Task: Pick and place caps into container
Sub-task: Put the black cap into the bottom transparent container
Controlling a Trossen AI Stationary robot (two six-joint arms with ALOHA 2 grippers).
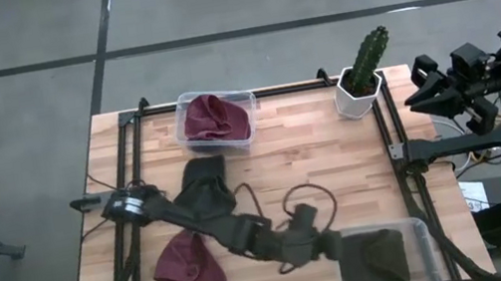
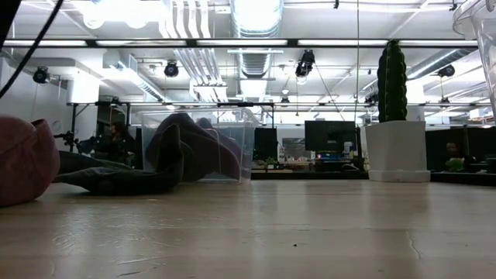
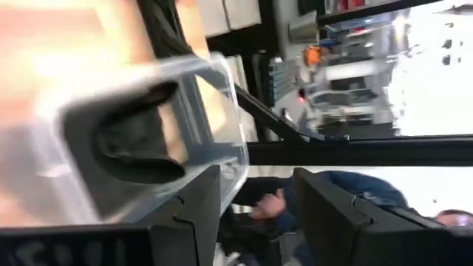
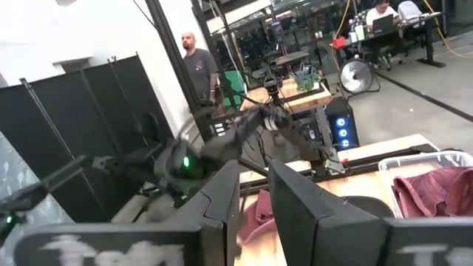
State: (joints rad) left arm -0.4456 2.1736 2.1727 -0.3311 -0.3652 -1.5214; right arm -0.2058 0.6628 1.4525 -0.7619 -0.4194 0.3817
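A dark olive cap (image 1: 374,256) lies inside the clear container (image 1: 421,235) at the table's near right corner. My left gripper (image 1: 331,243) is open just to the left of this container and holds nothing; its wrist view shows the container (image 3: 222,81) and the olive cap (image 3: 133,144) past the gripper (image 3: 255,199). A second olive cap (image 1: 205,182) lies on the table under the left arm. A maroon cap (image 1: 190,269) rests near the near left edge. Another maroon cap (image 1: 211,118) sits in the far clear container (image 1: 248,111). My right gripper (image 4: 255,199) waits off the table's right side, nearly closed.
A green cactus in a white pot (image 1: 362,70) stands at the far right of the table. Black rails (image 1: 400,152) run along the left and right edges. In the low view the maroon cap (image 2: 23,159), olive cap (image 2: 116,180) and far container (image 2: 232,147) line up at left. People show in the room behind.
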